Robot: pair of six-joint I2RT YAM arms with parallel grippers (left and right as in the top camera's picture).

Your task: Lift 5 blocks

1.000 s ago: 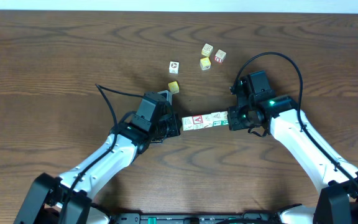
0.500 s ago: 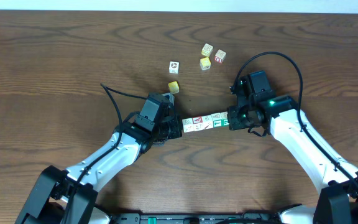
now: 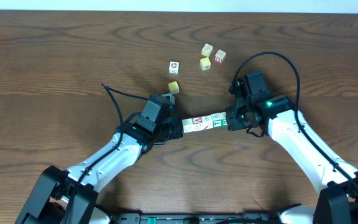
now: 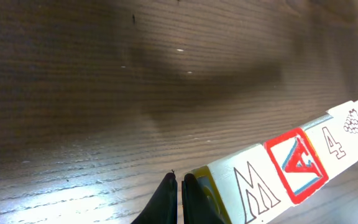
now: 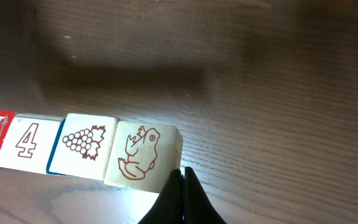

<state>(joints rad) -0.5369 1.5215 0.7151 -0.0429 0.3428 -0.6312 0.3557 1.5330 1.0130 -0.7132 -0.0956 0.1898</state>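
Five picture blocks form one row point(image 3: 205, 121), squeezed end to end between my two grippers. The row's shadow lies apart from it on the wood, so it hangs a little above the table. My left gripper point(image 3: 178, 127) point(image 4: 180, 199) is shut, and its closed tips press the yellow-edged end of the M block point(image 4: 253, 186). Then come the red A block point(image 4: 297, 165), the 4 block point(image 5: 30, 140) and the grapes block point(image 5: 82, 143). My right gripper point(image 3: 230, 119) point(image 5: 182, 186) is shut too, pushing against the end of the frog block point(image 5: 143, 152).
Loose cubes lie farther back on the brown wooden table point(image 3: 55, 68): a white one point(image 3: 174, 66), a yellow one point(image 3: 173, 87) just behind my left gripper, another yellow one point(image 3: 205, 63), and two cream ones point(image 3: 207, 49) point(image 3: 220, 56). A black cable point(image 3: 110, 99) loops off the left arm.
The left arm has sunk slightly. The row of blocks stays pinched between the two shut grippers in nearly the same place.
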